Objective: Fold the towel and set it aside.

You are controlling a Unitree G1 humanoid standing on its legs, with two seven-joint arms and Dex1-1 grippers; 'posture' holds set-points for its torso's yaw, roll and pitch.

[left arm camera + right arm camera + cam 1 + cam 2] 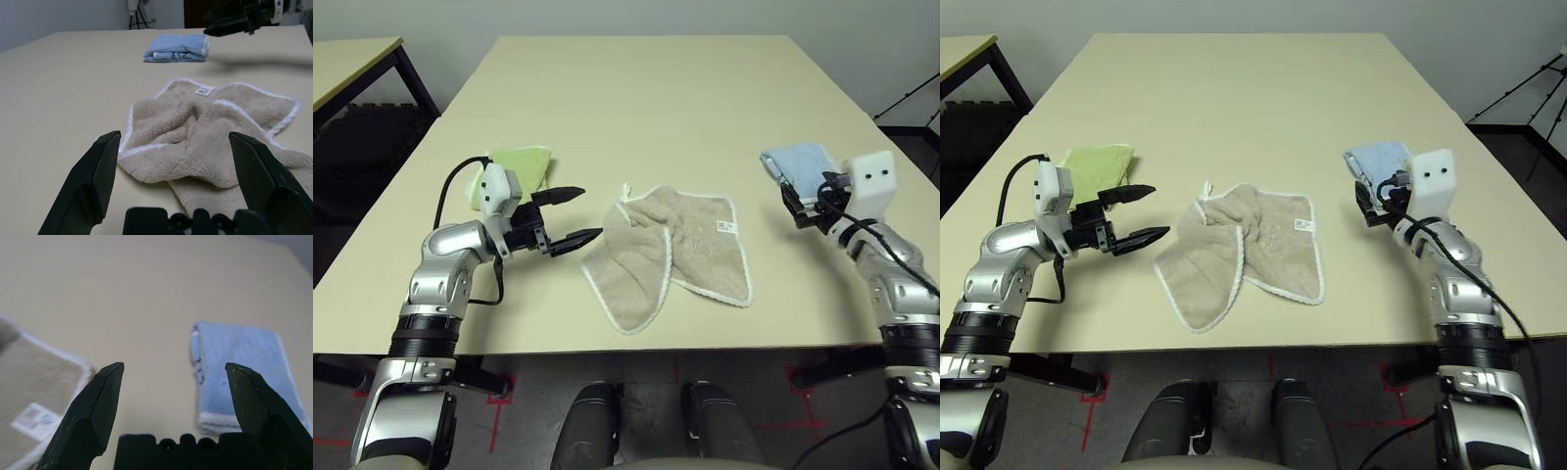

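Beige terry towel (pixel 671 255): rumpled, unfolded, mid-counter (pixel 636 98) between both arms | progress: no fold made, nothing set aside; whole task judged outstanding | left pincer (pixel 576 215): spread, empty, level, tips just beside towel's edge | right pincer (pixel 171 377): spread, empty, raised beside folded light-blue towel (pixel 798 162), apart from the beige one

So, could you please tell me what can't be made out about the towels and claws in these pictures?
- Beige towel: rumpled and overlapped, so the cloth beneath its folds is hidden in both eye views.
- Its white label: print too small to read.
- Light-blue towel: near edge covered by the right claw and its camera housing.
- Lime-green towel: near corner behind the left claw's wrist.
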